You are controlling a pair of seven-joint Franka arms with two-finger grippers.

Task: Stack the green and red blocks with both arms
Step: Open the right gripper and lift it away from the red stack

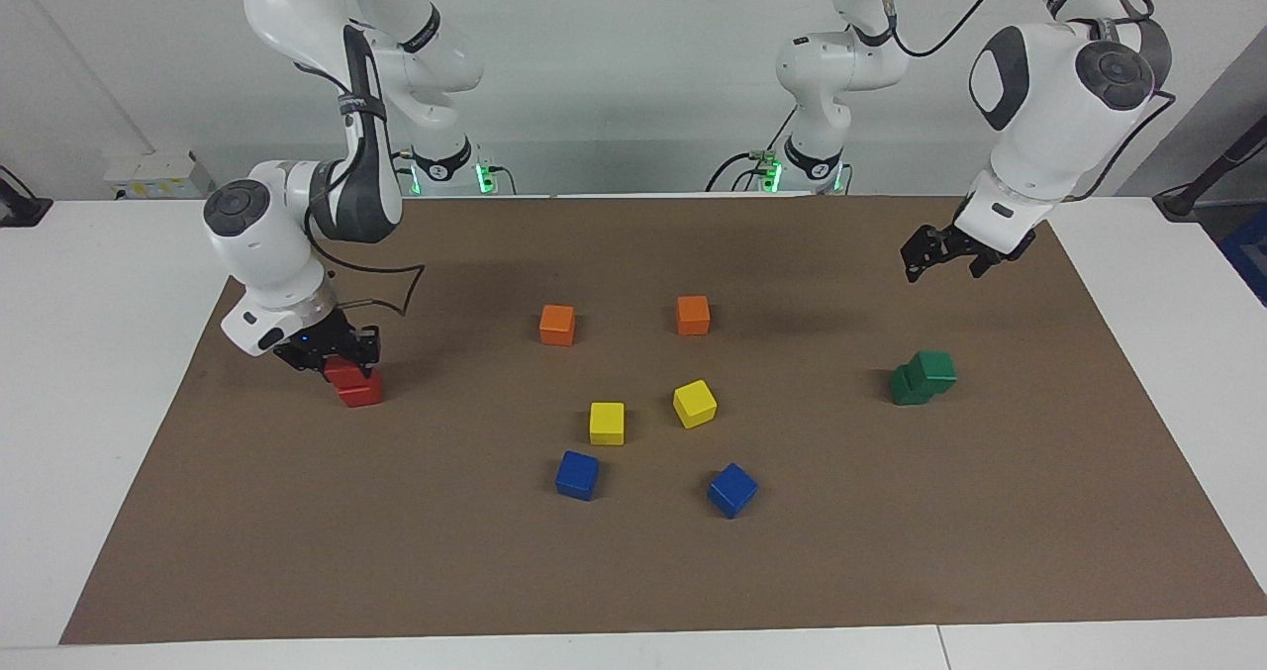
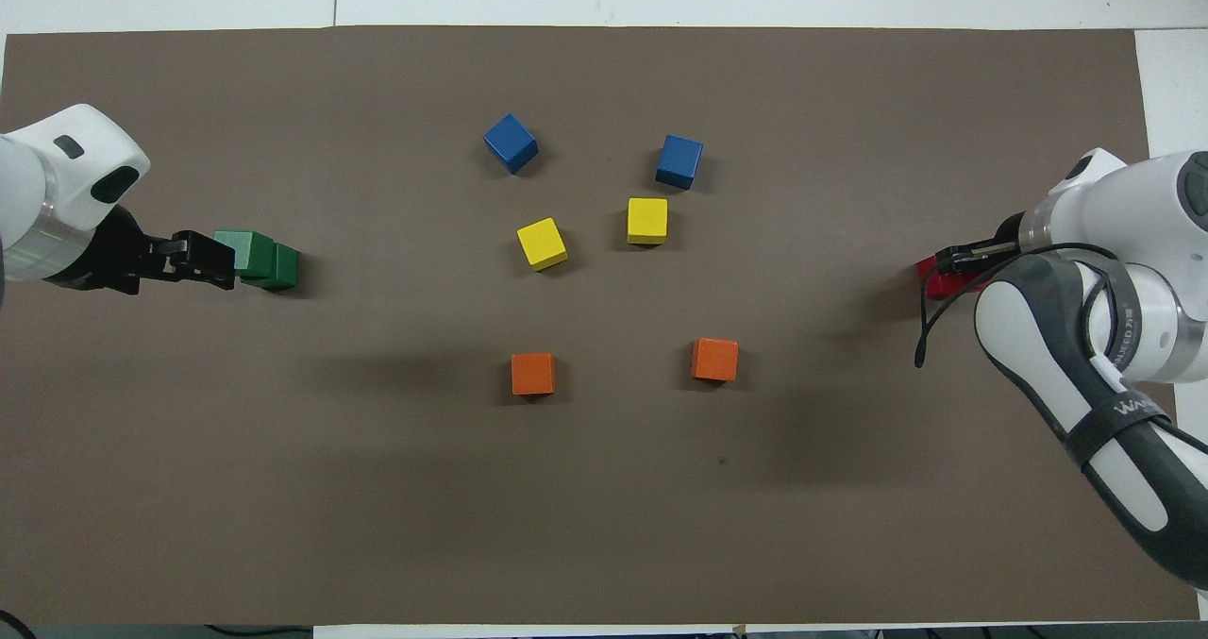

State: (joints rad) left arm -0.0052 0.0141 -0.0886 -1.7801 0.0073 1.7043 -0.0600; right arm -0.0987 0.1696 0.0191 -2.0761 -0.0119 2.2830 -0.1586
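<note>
Your four task cubes are already paired off at the two ends of the brown mat [image 1: 633,571] on the bench. Toward the left arm's end you have the green stack [image 1: 923,377]: two dark matte green cubes, the upper one sitting off-square on the lower so that it overhangs and the pair reads as a stepped shape rather than a clean column. Your left end effector [image 1: 938,254] hangs in the air clear of that stack, over bare mat, with its fingers spread and nothing between them. Toward the right arm's end you have the red stack [image 1: 356,384]: two bright red cubes, the upper one [image 1: 342,368] offset toward the robots and partly covered by the black fingers. Your right end effector [image 1: 332,351] is down on that upper red cube and pinching it while it rests on the lower one. In the overhead view only a sliver of red [image 2: 936,277] shows beside the right wrist. Between the two stacks lie the others, all flat on the mat and apart from each other: two orange cubes [image 1: 557,325] nearest the robots, two yellow cubes [image 1: 607,423] next, and two blue cubes [image 1: 577,475] farthest from the robots.
</note>
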